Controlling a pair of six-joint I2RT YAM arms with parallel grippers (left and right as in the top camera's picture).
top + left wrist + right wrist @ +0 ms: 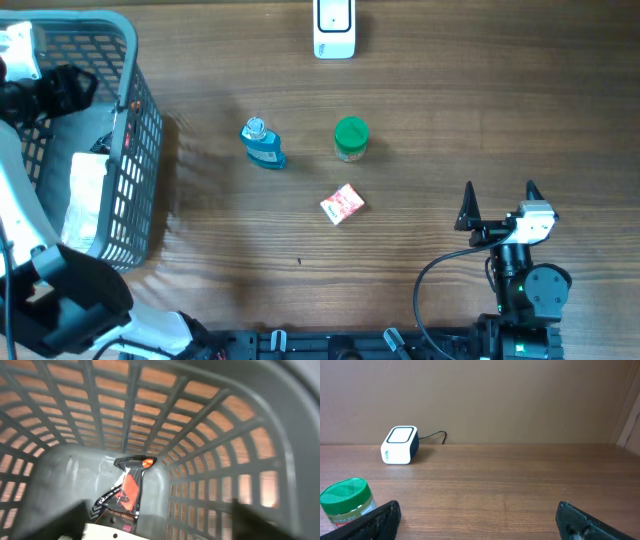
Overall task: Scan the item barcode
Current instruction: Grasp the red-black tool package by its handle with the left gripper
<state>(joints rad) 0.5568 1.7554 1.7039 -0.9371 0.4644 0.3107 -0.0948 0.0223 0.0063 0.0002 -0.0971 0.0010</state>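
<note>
The white barcode scanner (333,30) stands at the table's far edge, and shows at the left of the right wrist view as the scanner (400,445) too. On the table lie a blue bottle (263,145), a green-lidded jar (351,138) and a small red-and-white packet (342,204). My left gripper (159,506) hangs open inside the grey basket (130,150), above a black-and-orange packet (131,487) and a white box (107,531), holding nothing. My right gripper (499,190) rests open at the front right, empty, with the jar (347,502) ahead to its left.
The basket fills the left side of the table, and its mesh walls (215,445) close round the left gripper. A cable (434,435) runs from the scanner along the back wall. Bare wood lies between the right gripper and the scanner.
</note>
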